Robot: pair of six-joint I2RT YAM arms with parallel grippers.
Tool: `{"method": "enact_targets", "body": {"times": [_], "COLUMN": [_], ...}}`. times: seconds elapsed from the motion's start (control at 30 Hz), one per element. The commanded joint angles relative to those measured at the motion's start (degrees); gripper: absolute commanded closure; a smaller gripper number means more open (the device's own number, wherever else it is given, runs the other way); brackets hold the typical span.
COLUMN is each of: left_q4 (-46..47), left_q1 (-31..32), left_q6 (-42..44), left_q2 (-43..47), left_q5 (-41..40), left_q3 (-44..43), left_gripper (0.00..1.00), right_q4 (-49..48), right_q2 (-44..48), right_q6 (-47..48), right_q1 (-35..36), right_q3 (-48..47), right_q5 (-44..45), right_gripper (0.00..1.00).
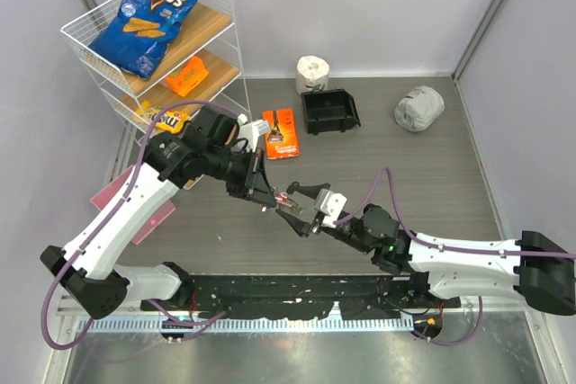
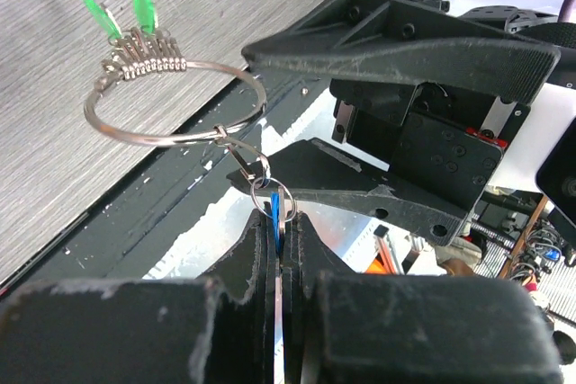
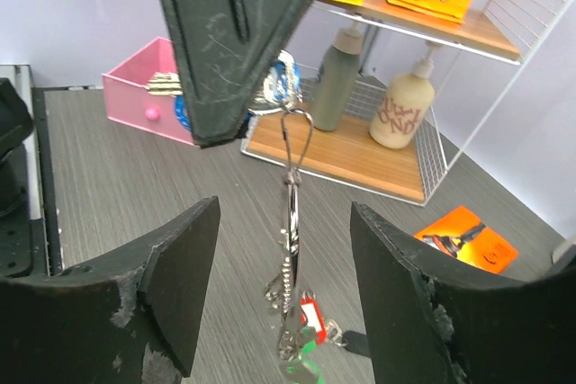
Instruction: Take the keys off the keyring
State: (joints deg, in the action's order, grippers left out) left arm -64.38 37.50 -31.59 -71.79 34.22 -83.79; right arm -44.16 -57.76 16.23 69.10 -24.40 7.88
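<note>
Left claw (image 2: 279,238) pinches blue-tagged key (image 2: 274,209) beneath thin silver wire keyring (image 2: 148,138).

White arms (image 1: 121,222), purple cables (image 1: 468,246) (right gripper (image 3: 283,222) black, scuffed)

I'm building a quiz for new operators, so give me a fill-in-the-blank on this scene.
The left gripper is ___ on a blue tag linked to the keyring. The right gripper has its jaws ___, one on each side of the keyring. The Doritos bag lies on the ___ shelf of the rack.
Missing words: shut; open; top.
</note>
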Motion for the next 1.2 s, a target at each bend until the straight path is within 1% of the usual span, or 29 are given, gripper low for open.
{"method": "enact_targets", "body": {"times": [0.0,0.1,0.3,0.57,0.7,0.73,0.8,0.83,1.0,1.17], "left_q4": [2.59,2.42,2.94,3.47,3.47,3.56,3.56,3.47,3.38,3.30], "left_q1": [0.03,0.12,0.21,0.30,0.30,0.30,0.30,0.30,0.39,0.56], "left_q6": [-0.40,-0.57,-0.66,-0.92,-0.75,-0.84,-0.75,-0.75,-0.66,-0.84], "left_q2": [2.35,2.97,3.67,3.59,3.76,3.85,3.85,4.02,4.03,4.11], "left_q5": [3.31,3.31,3.66,4.28,4.63,4.72,4.89,4.98,5.16,5.07], "left_q3": [0.12,0.38,2.22,2.58,2.93,3.02,2.93,2.93,2.93,2.84], "left_gripper": [1.00,1.00,1.00,1.00,1.00,1.00,1.00,1.00,1.00,1.00], "right_q4": [-3.75,-3.38,-2.69,-2.86,-3.73,-4.17,-4.44,-4.53,-4.71,-4.53], "right_q2": [-0.16,-0.25,-2.27,-4.56,-4.91,-5.08,-5.17,-5.26,-5.17,-5.08], "right_q6": [0.91,1.17,2.49,2.67,2.49,2.40,2.49,2.49,2.58,2.76], "right_q1": [-0.63,-1.16,-1.60,-1.69,-1.95,-2.04,-2.13,-2.22,-2.30,-2.30], "right_q3": [-1.08,-1.79,-4.33,-6.71,-6.54,-6.36,-6.27,-6.27,-6.27,-6.36], "right_q5": [-5.06,-6.38,-5.86,-6.03,-7.00,-7.00,-7.00,-9.26,-10.69,-11.22], "right_gripper": [0.38,0.39,0.43,0.43,0.49,0.53,0.57,0.58,0.59,0.67]}}
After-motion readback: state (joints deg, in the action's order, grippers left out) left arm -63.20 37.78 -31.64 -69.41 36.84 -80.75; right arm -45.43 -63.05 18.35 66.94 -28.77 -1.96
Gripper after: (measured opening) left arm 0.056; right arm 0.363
